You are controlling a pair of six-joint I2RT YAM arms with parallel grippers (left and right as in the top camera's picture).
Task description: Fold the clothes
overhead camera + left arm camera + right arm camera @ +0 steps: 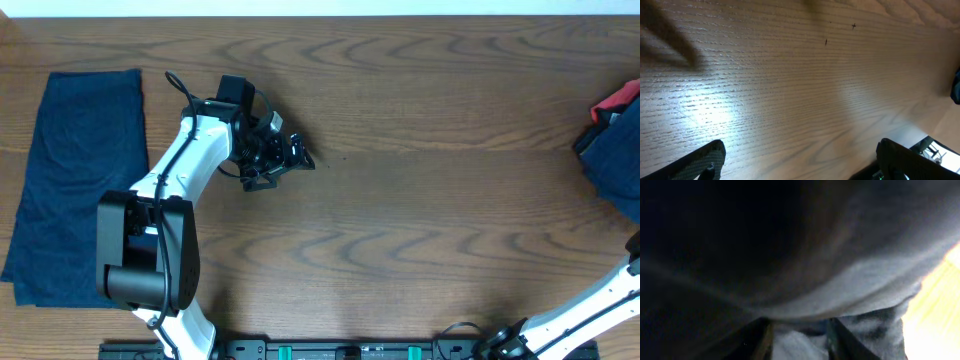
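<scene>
- Wooden table held one folded garment at its left end, seemingly finished and set aside.
- Over bare wood the left gripper hovered, fingers apart, probably waiting.
- Against the pile the right gripper pressed close; I couldn't tell its fingers' state.

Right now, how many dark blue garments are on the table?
2. A flat garment lies at the far left; a bunched garment sits at the far right edge, possibly hiding more.

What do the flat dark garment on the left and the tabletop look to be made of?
Flat garment: soft cloth, navy and matte; it lies limp with faint creases and no shine. Tabletop: wood or wood-look laminate, brown with wavy grain; the left wrist view shows a slight sheen under the light, so which one is unclear.
</scene>
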